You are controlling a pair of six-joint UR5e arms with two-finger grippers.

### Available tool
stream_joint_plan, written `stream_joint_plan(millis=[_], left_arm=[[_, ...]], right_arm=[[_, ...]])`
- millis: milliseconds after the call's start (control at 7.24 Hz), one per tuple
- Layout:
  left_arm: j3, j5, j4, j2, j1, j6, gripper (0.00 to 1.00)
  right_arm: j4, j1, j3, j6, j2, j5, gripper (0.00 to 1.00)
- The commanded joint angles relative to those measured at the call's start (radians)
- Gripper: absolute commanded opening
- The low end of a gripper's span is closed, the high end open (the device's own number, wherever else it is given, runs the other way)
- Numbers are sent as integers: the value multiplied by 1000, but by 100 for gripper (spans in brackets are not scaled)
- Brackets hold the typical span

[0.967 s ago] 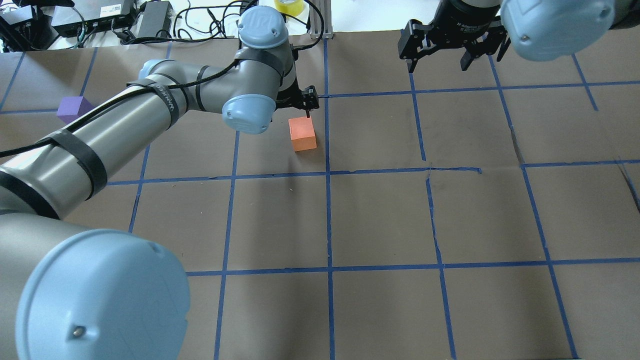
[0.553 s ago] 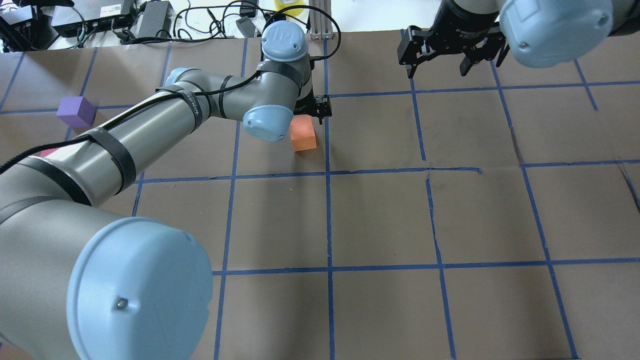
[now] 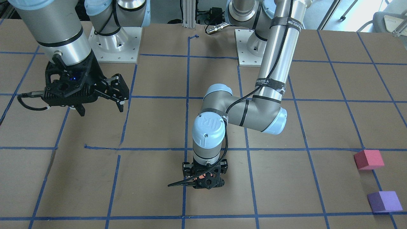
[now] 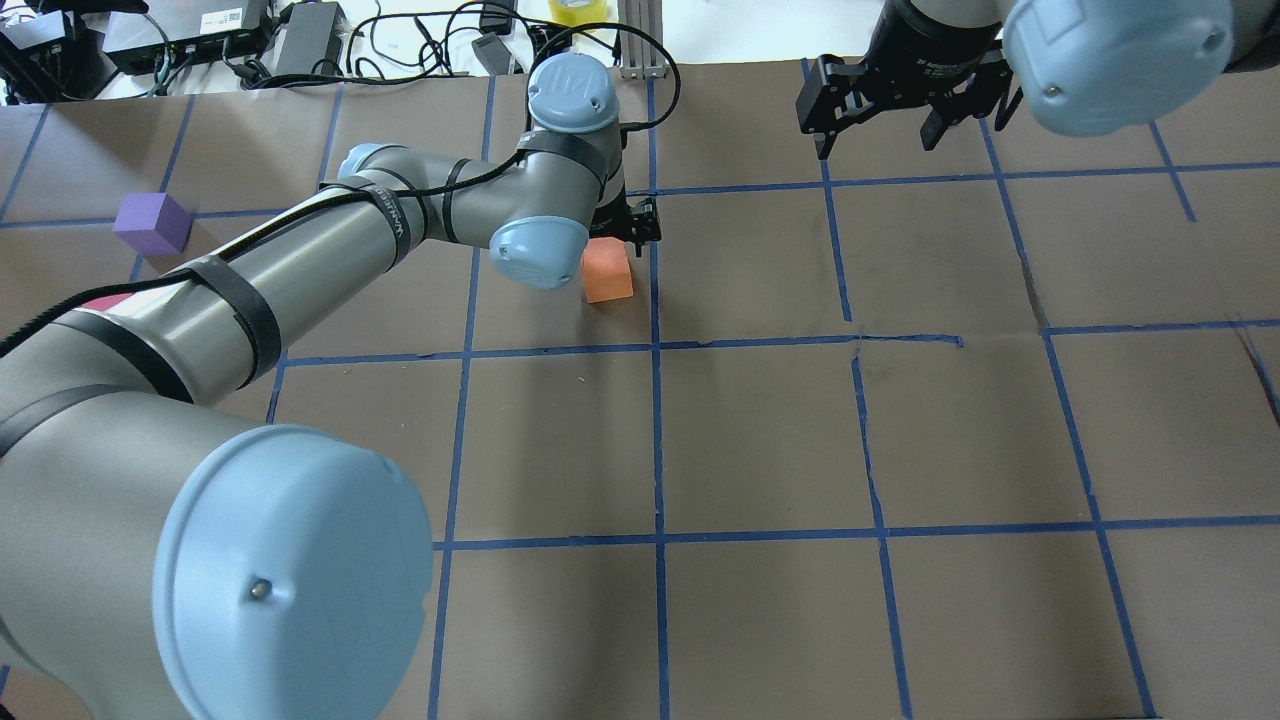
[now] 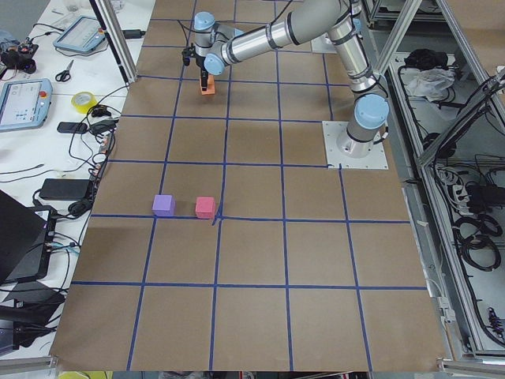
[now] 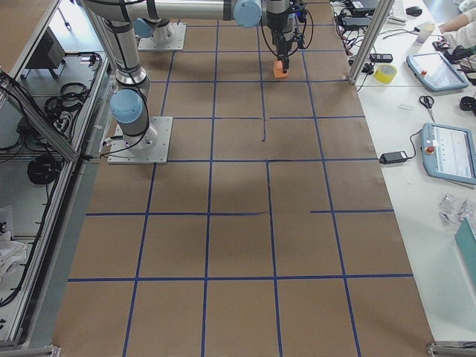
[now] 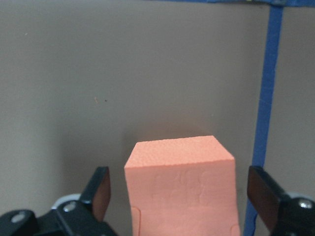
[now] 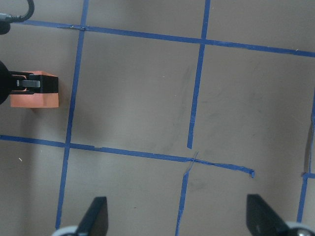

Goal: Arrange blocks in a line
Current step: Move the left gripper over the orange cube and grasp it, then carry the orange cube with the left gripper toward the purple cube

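Left pincer, fingers apart, straddles the orange block, poised to grasp. The red-pink block and purple block, 2 neighbours, sit well apart from it. Right pincer hangs spread, empty.

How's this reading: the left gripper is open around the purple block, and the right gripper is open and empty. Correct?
Not quite. The left gripper is open around the orange block, not the purple one; the left wrist view shows it between the spread jaws. The purple block sits far off. The right gripper is open and empty, as you said.
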Motion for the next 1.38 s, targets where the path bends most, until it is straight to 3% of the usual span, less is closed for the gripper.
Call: stream_joint_plan(millis=[0,276,553,967,1243], left_arm=[[-1,-1,1,0,0,-47,38],[0,1,1,15,0,-41,34],[3,2,1,33,35,25,34],[-12,-22,-22,84,244,95,25],[-26,-35,-28,110,374,261,20]], right_arm=[[36,-3,0,-17,-4,-2,100],[118,-3,0,-10,-14,-12,100],[124,-3,0,-10,-15,-16,100],[129,-3,0,-15,-15,-17,100],[129,-3,2,-15,-15,-17,100]])
